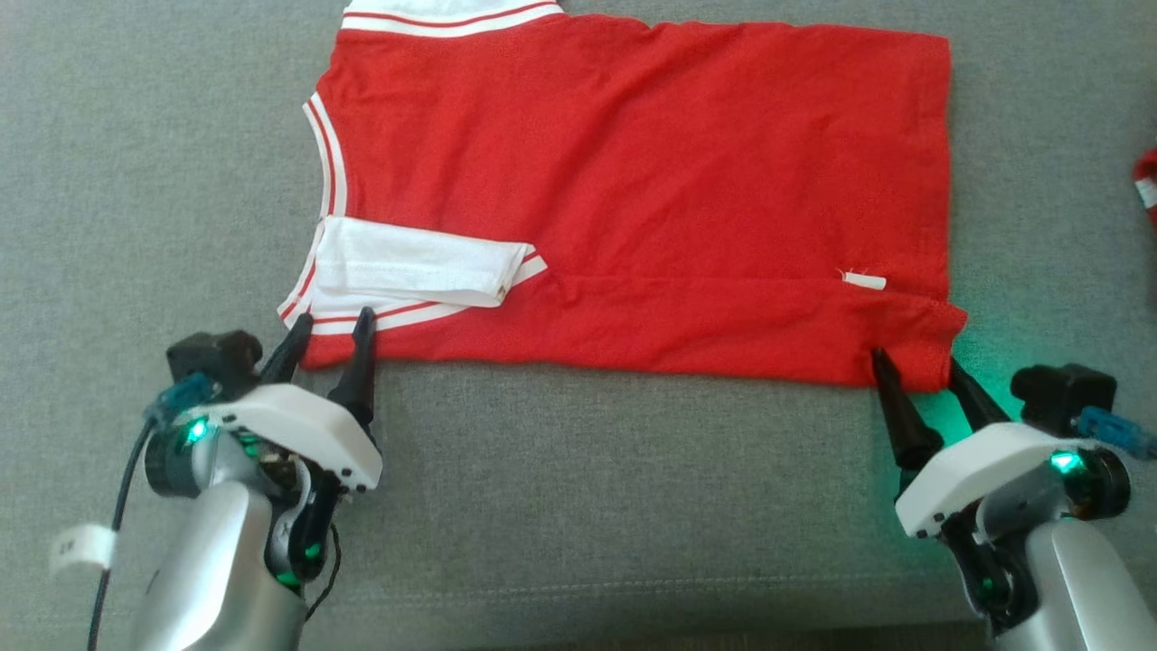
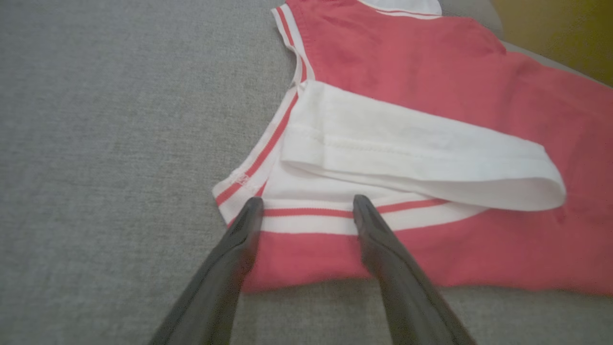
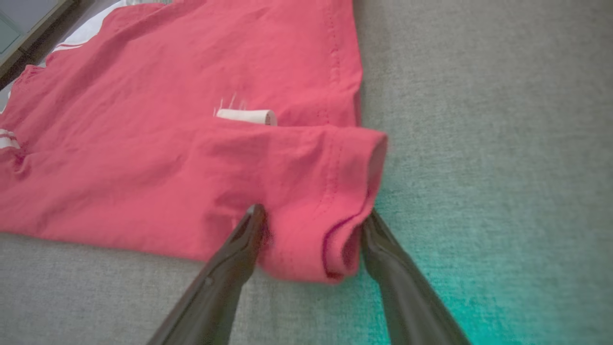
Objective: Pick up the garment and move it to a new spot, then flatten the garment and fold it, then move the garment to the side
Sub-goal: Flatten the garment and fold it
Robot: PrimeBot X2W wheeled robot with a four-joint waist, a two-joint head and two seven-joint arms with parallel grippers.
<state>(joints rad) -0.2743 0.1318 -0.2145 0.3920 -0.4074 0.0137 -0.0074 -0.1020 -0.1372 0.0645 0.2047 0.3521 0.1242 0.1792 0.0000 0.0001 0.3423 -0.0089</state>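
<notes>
The garment is a red shirt with white, red-striped trim, lying flat and partly folded on the grey cloth surface. A white sleeve is folded over its near left part. My left gripper stands open at the near left corner, its fingertips over the striped trim. My right gripper is open too, and its fingers straddle the doubled near right corner of the garment. A small white label shows just beyond that corner.
A bit of another red and white item peeks in at the right edge of the head view. A seam in the grey cover runs along the near edge. Bare grey surface lies left, right and in front of the garment.
</notes>
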